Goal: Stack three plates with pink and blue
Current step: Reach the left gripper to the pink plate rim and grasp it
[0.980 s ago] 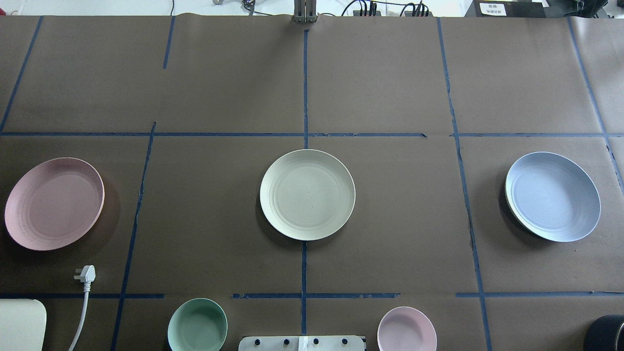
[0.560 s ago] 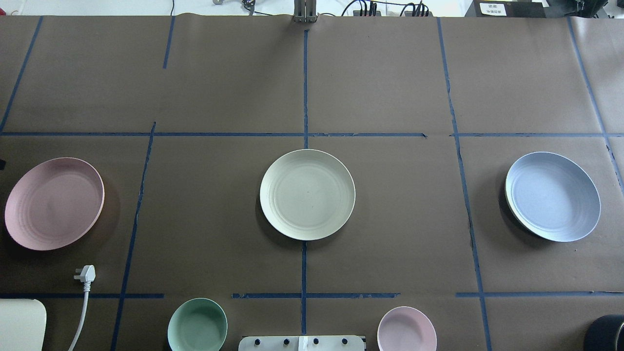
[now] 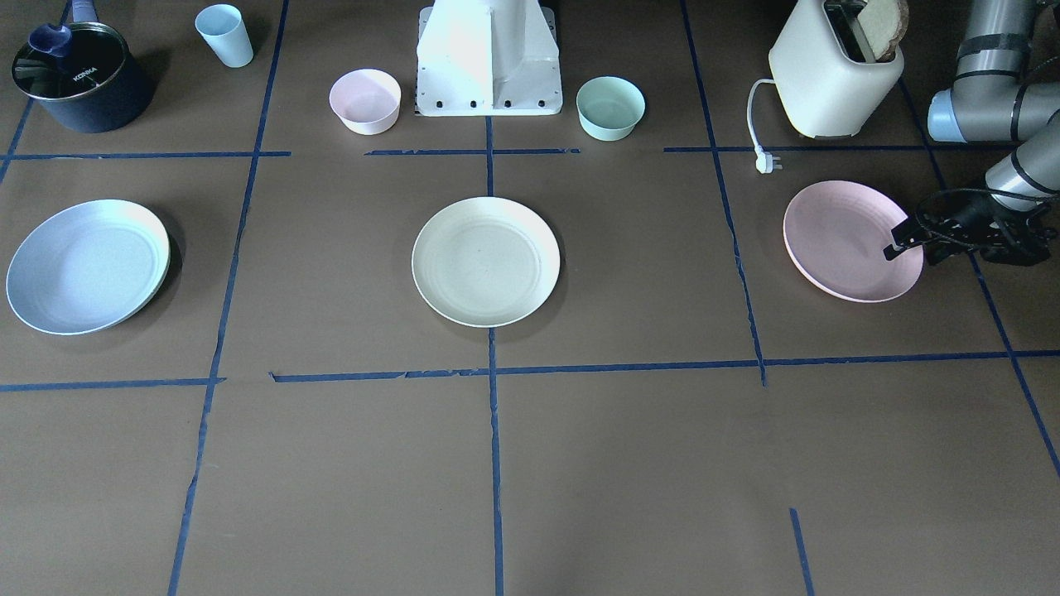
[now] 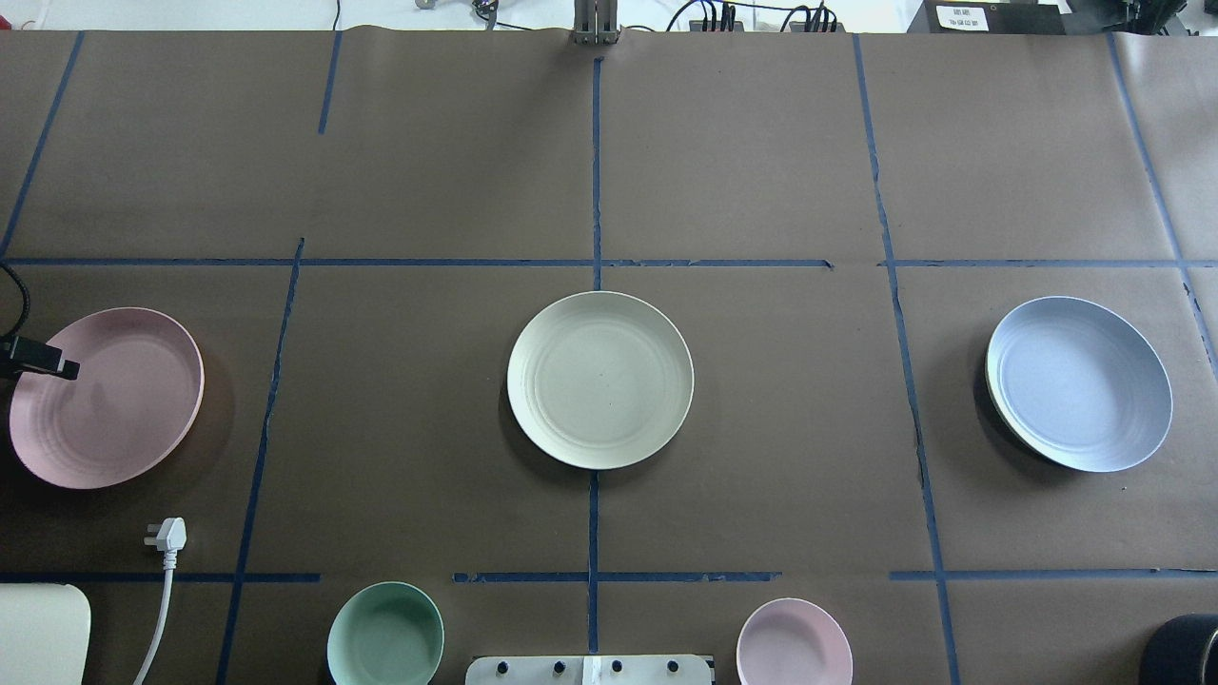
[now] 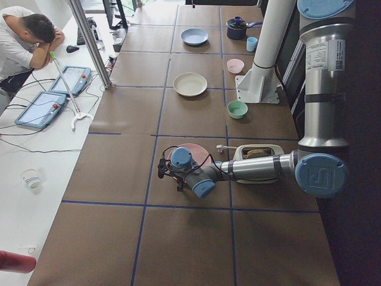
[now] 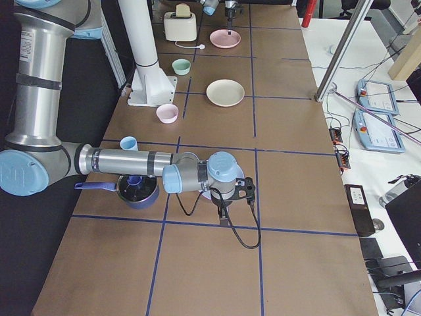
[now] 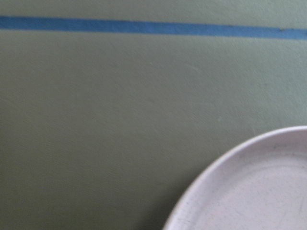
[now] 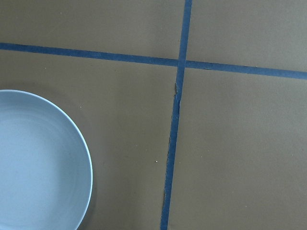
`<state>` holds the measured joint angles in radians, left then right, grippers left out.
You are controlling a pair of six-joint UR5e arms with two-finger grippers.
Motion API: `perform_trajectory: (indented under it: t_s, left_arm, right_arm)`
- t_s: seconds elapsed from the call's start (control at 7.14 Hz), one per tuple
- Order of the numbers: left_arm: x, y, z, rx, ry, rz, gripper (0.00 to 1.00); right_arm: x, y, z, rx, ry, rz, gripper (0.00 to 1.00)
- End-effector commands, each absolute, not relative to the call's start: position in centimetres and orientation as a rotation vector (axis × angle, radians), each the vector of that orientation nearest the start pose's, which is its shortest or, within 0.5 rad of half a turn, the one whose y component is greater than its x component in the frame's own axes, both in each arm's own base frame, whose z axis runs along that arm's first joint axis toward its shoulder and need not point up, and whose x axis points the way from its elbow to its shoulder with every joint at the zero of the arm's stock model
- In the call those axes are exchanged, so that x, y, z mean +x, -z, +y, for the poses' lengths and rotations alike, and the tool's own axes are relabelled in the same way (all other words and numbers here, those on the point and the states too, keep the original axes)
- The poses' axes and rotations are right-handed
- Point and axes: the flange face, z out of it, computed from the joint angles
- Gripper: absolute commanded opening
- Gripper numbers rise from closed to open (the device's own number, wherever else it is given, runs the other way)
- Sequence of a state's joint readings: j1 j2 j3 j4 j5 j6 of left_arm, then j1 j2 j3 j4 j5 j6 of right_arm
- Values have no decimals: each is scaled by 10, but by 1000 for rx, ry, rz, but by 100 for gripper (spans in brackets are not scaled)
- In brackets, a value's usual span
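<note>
Pink plate (image 3: pixel 836 240) rim partly hidden by left jaws; opening unclear.

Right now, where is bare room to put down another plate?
Bare patches: between the pink plate and the cream plate; between the cream plate and the blue plate; the whole far side beyond them. Crowded: the robot-side row, green bowl, pink bowl, toaster, pot.

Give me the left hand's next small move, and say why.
Probably lower the left hand to grip the pink plate by its outer rim: the hand is over that rim, and nothing is stacked yet, with the cream plate and blue plate lying apart.
</note>
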<state>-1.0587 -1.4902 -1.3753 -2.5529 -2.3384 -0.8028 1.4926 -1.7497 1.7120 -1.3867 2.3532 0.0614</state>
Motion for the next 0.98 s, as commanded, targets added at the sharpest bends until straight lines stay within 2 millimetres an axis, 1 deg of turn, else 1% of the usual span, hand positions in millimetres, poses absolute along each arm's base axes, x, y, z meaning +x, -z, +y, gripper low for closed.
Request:
perform_trajectory:
  t_s: [0.0,0.14,0.28,0.42,0.56,0.7,0.84]
  left_arm:
    - [170,-684,-421,15,-39,1054,2]
    - [168,-681,-419,18,-50,1075,0]
    - [167,-675,-420,28,-52,1082,0]
    - [171,-656,-424,34,-69,1110,0]
    - [177,-628,-431,11,-59,1161,0]
    - [191,-571,-457,15,8,1217,0]
    - [207,-521,-481,16,55,1266,0]
  right_arm:
    - [30,-650,-429,86,74,-789,100]
    - [30,-650,-429,86,73,-789,100]
    - [30,-651,-428,83,72,-790,100]
    - [30,-651,-428,84,72,-790,100]
    - [30,-651,-427,83,72,-790,100]
    - [30,-652,-426,81,71,-790,100]
    - [30,-652,-425,81,71,-790,100]
